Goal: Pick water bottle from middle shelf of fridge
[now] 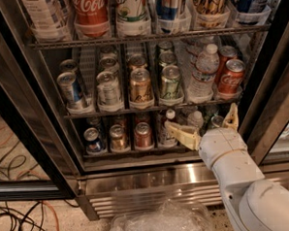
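The fridge [152, 180] stands open in front of me, steel body with wire racks. The middle shelf [134, 109] holds rows of blue, silver, gold, green and red cans. The water bottle [202, 74], clear ribbed plastic with a white cap, stands on it between the green can [171, 83] and the red cans [231, 76]. My gripper [203, 121] is open, its two cream fingers [182, 133] spread wide. It sits just below the middle shelf's front edge, under the water bottle and in front of the bottom rack. It holds nothing.
The top rack [145, 37] carries tall cans, one with a red Coca-Cola label [90, 8]. The bottom rack holds small cans [119, 137] and a red-necked bottle [168, 128]. Black door frames [23, 119] flank the opening. Cables [19, 221] and a clear plastic bag [160, 223] lie on the floor.
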`<control>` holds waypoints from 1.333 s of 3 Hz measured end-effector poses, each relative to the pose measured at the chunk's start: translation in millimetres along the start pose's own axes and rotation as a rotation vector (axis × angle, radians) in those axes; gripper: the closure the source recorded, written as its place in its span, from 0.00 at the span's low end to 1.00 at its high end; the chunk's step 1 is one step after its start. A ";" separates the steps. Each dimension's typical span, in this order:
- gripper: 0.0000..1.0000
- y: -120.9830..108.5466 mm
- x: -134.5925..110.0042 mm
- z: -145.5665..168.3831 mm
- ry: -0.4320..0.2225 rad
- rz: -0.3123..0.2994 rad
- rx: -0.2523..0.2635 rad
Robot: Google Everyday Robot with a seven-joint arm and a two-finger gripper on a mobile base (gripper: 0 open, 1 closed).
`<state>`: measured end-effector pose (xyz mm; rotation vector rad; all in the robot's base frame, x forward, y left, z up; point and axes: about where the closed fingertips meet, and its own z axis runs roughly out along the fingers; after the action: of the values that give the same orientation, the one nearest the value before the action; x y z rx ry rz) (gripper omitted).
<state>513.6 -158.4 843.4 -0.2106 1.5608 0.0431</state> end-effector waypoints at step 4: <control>0.00 -9.7 -7.1 30.4 -0.081 0.031 0.049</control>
<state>545.1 -162.3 851.4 -0.1440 1.4829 0.0376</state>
